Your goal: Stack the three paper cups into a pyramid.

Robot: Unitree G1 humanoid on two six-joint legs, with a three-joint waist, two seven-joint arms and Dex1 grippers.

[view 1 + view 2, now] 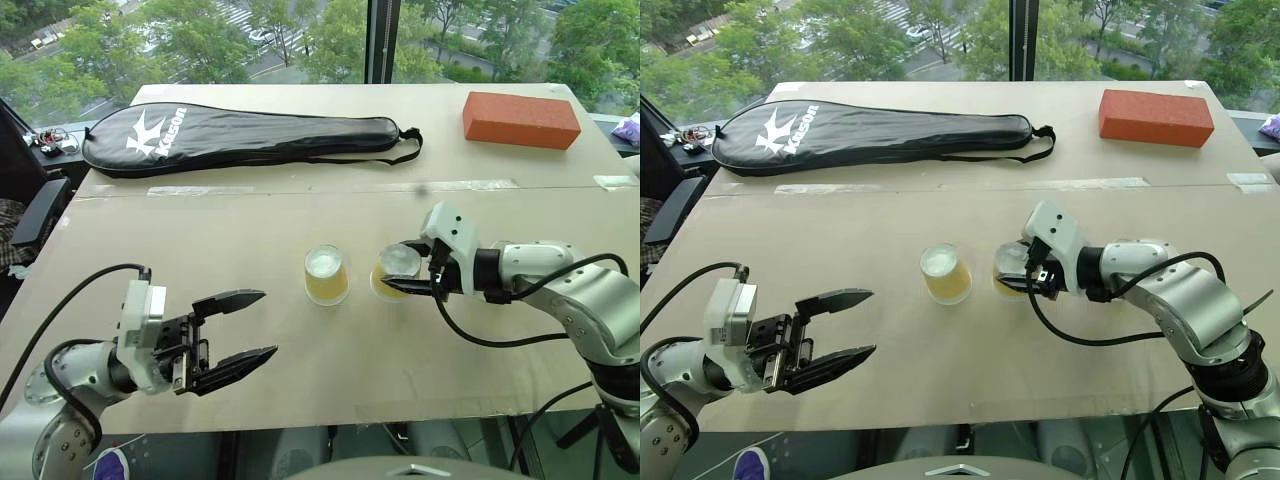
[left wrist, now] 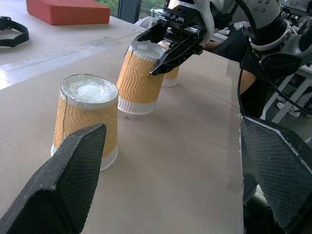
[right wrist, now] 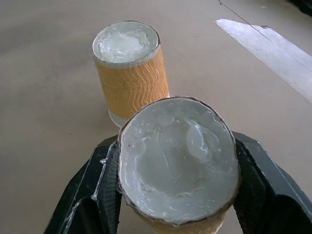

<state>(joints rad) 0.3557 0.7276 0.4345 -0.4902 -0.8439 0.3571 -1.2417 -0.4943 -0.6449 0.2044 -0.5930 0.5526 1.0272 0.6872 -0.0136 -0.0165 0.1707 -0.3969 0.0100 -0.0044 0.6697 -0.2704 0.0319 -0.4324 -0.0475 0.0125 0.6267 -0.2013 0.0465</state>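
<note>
My left gripper [image 1: 258, 326] hangs at 7 o'clock over the table [image 1: 150, 240], jaws spread wide, nothing in them. My right gripper [image 1: 408, 284], at 3 o'clock, is clamped on an upside-down cup [image 1: 393, 268]. A 2nd cup [image 1: 326, 275] stands inverted just beside it, at table centre. A 3rd cup [image 2: 170, 74] sits to the right of the held one. Far off: racket bag [image 1: 240, 135] at 11, brick [image 1: 520, 119] at 1.
</note>
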